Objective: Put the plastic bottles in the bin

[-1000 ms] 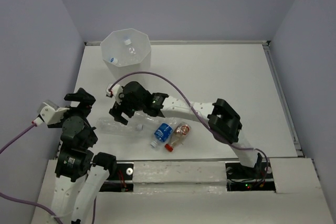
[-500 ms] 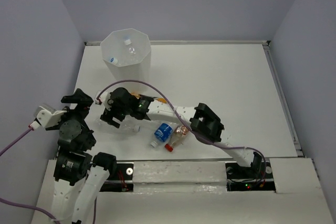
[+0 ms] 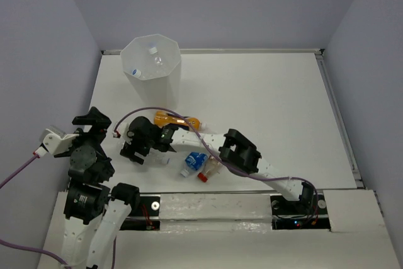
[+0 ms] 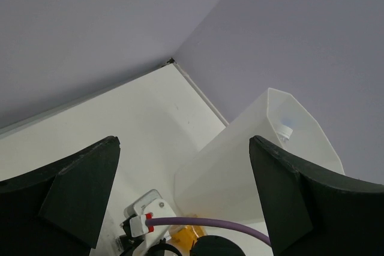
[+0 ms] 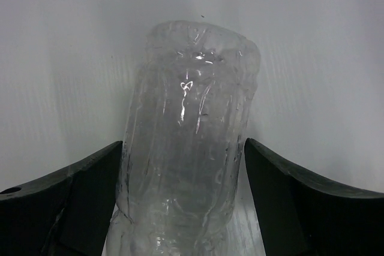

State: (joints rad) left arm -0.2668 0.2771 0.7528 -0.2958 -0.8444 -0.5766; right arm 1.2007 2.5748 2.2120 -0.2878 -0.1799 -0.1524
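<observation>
The right hand (image 5: pixel 183 142) reaches across to the near left part of the white worktop (image 3: pixel 264 105) and is down over a clear bottle (image 5: pixel 192 88) that lies on its side there. In the right wrist view its two dark fingers (image 5: pixel 66 202) stand spread wide, one on each side of the bottle's crinkled body. They are close against its sides and seem only just to touch it, though the view is too tight to be sure of contact. The bottle rests on the worktop and looks unsquashed, so the hand reads as open around it and not clamped. The left hand (image 4: pixel 183 148) is raised at the near left edge, well apart from the bottles. Its fingers are wide open with nothing between them, and it points toward the far corner and the bin (image 3: pixel 157 83). The bin stands upright at the far left of the worktop, and the small caps of bottles already inside (image 3: pixel 157 61) show through its open top. An orange bottle (image 3: pixel 175 119) lies on its side between the bin and the right arm (image 3: pixel 208 138), just beyond the arm. On the near side of that arm lie a blue-labelled bottle (image 3: pixel 195 159) and, just right of it, a red-capped bottle (image 3: pixel 211 168) partly hidden by the arm. A purple cable (image 3: pixel 145 113) arches over the right hand.
</observation>
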